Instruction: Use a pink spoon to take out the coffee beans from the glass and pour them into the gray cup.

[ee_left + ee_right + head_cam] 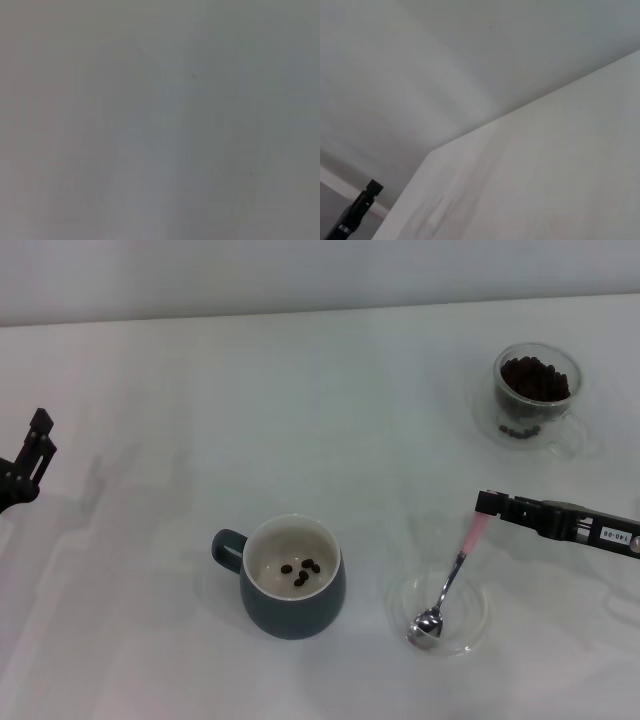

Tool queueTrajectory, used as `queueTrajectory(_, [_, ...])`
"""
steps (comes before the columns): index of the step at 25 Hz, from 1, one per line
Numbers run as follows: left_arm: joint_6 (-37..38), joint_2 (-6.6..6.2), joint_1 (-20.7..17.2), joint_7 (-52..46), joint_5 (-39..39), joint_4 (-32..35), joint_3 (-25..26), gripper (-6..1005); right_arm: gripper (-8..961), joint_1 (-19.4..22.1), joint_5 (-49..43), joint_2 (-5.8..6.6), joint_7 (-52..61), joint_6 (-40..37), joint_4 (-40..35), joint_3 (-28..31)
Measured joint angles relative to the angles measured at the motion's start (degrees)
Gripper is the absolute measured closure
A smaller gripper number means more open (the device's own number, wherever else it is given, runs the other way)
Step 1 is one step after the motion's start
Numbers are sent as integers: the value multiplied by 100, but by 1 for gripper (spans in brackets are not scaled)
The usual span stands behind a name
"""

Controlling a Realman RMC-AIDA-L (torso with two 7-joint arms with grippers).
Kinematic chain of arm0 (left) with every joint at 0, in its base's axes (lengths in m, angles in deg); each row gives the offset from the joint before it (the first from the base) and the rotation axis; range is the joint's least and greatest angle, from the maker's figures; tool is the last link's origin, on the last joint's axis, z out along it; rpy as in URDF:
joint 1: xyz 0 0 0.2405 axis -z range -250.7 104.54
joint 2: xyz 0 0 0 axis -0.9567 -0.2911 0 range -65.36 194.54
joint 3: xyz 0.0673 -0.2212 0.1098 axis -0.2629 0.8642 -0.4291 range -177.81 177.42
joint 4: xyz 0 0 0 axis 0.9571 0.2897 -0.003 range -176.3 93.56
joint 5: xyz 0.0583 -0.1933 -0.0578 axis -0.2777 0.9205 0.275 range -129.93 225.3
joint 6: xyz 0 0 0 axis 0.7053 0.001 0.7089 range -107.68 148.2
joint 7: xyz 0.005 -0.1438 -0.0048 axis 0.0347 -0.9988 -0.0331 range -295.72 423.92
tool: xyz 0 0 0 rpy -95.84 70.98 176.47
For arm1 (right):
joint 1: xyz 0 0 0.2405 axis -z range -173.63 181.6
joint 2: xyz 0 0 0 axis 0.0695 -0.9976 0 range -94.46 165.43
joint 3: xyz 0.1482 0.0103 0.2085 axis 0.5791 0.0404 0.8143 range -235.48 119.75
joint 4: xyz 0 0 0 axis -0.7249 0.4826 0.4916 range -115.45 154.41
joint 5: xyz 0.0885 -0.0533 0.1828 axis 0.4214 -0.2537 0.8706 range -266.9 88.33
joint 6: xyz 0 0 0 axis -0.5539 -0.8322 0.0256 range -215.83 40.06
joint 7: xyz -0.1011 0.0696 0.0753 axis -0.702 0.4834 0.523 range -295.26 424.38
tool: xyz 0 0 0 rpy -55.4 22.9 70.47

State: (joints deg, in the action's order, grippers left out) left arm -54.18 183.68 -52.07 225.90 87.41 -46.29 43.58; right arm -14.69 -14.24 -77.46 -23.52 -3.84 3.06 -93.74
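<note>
So right gripper (484, 504) pinches the pink end of the spoon (452, 578), jaws pressed on the handle tip. Spoon hangs tilted, its bowl down in the clear saucer (478, 625) and looking empty. Gray cup (294, 590) sits just beside the saucer with a few beans (301, 571) already inside. Glass (535, 398) is well apart toward the far right, still heaped with beans (535, 378) (a few more show low in its double wall). Left gripper (28, 462) parked at the left edge, can't tell its jaws. Wrist views only show plain wall and, in the right one, bare table and a gripper.

Risks, my read:
- grip sits at the very handle end, so the spoon could pivot or slip during a scoop
- glass is small and light, a hard push may tip or slide it
- the carry to the cup is long, and any tilt spills beans onto the table
</note>
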Motion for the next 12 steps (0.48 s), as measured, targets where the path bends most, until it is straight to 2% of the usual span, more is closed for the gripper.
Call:
queueTrajectory(7, [0, 0, 0, 0, 0, 7, 0, 348, 690, 0, 58, 2, -17, -21, -43, 78])
queueTrajectory(12, [0, 0, -1, 0, 0, 16, 5, 348, 690, -9, 200, 92, 4, -9, -55, 179])
